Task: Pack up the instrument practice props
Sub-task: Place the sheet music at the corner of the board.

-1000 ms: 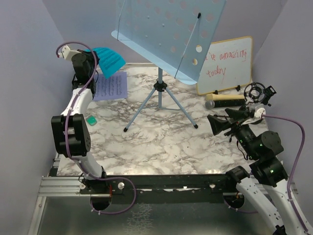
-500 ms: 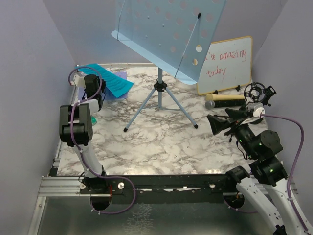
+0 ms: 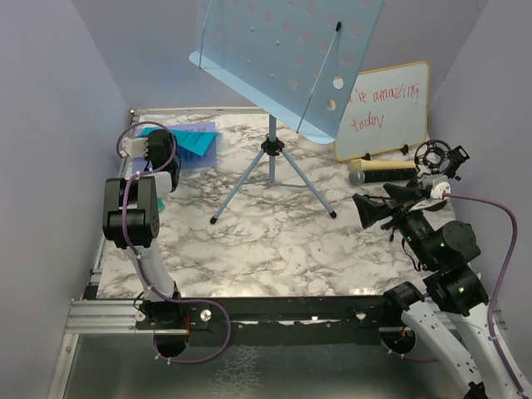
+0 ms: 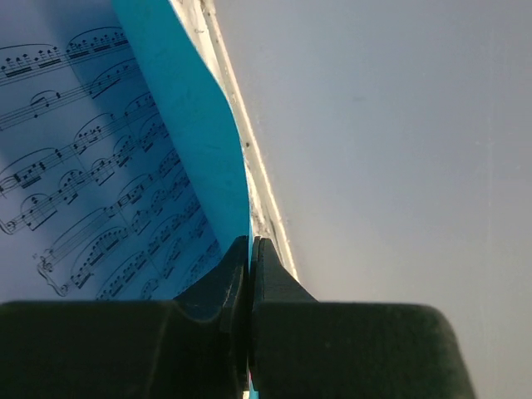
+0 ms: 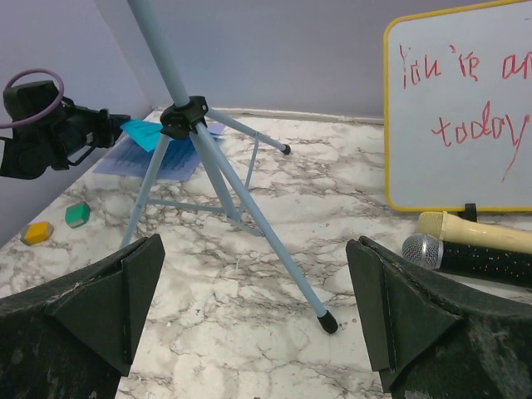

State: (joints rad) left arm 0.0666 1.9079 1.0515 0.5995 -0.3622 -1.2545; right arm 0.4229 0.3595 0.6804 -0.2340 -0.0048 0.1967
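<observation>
Two arms, two different states: the left gripper [image 4: 249, 253] is pinched tight on the edge of the cyan sheet [image 4: 187, 141], at the far-left corner of the table [image 3: 274, 241], over the printed music sheet [image 4: 75, 166]. The right gripper [image 3: 376, 212] gapes wide — holding nothing — near the cream microphone [image 3: 391, 167]. The blue music rack [image 3: 283, 50] stands mid-table.

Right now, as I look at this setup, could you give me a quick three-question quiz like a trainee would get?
1. True or false: the left hand is pinching the cyan sheet.
2. What colour is the writing on the whiteboard?
3. The right hand is: A wide open, B shut empty, C gripping something.
Key: 1 true; 2 red; 3 A.
</observation>
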